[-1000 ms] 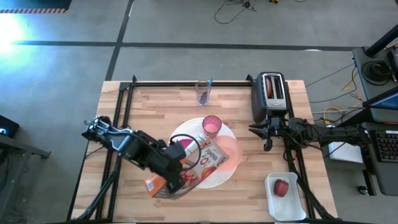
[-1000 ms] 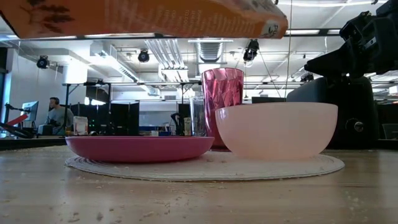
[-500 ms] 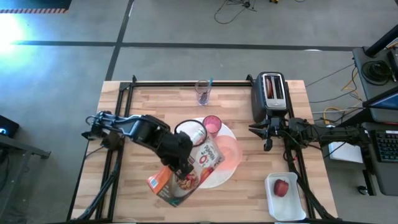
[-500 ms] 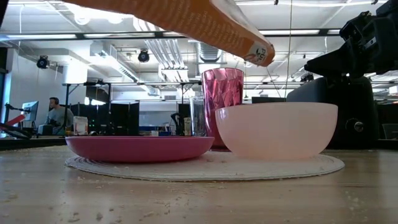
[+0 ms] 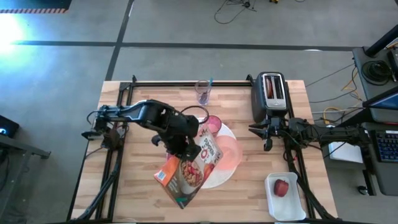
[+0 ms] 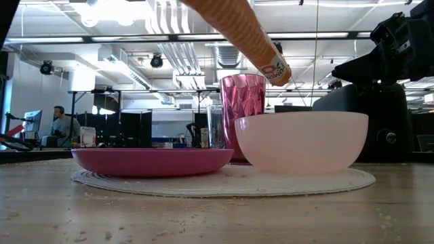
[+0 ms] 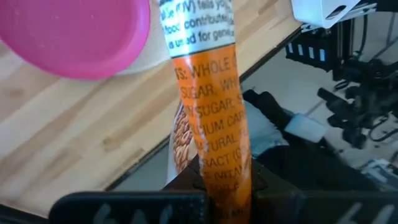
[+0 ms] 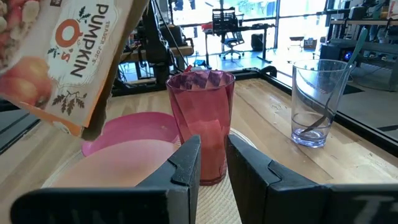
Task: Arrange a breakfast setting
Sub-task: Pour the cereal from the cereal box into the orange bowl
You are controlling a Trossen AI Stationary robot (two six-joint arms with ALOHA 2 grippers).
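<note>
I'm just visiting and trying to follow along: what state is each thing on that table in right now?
Cereal box: held tilted over the plate by the left gripper.
Peach bowl: upright, contents hidden.
Pink tumbler: upright.
Magenta plate: flat on the white placemat.
Toaster: something in its slot.
Right gripper: waiting beside the toaster, holding nothing.

The left gripper clamps an orange cereal box above the magenta plate.
</note>
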